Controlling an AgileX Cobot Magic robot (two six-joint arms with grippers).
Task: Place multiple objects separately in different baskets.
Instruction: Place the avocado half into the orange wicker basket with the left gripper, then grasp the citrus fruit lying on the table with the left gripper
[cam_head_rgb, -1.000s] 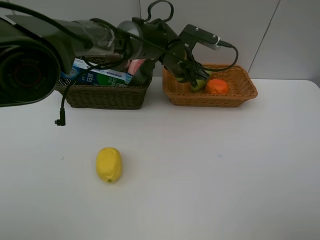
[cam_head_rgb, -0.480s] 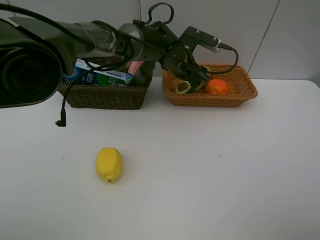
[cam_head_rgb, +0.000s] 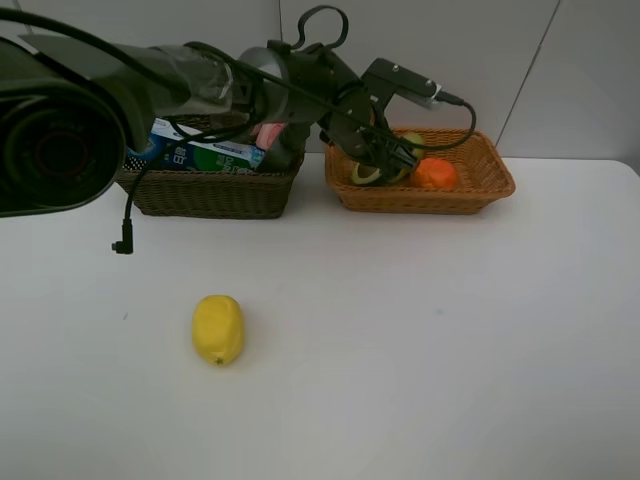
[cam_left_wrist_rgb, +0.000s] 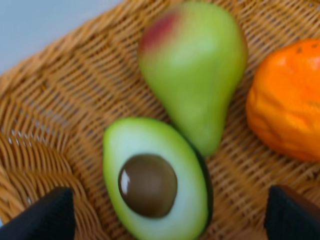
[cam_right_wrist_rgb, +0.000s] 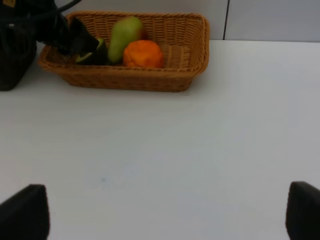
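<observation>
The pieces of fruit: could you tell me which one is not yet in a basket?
The yellow lemon: it lies alone on the white table, while pear, halved avocado and orange sit in the light basket.

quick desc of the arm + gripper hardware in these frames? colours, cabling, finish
The left arm is dark grey-black with a glossy, partly wrapped section. Black cables loop above its wrist, and one hangs loose, ending in a small connector. A pale strip marks the black wrist camera housing. The left gripper and right gripper show only dark, blocky jaws.
</observation>
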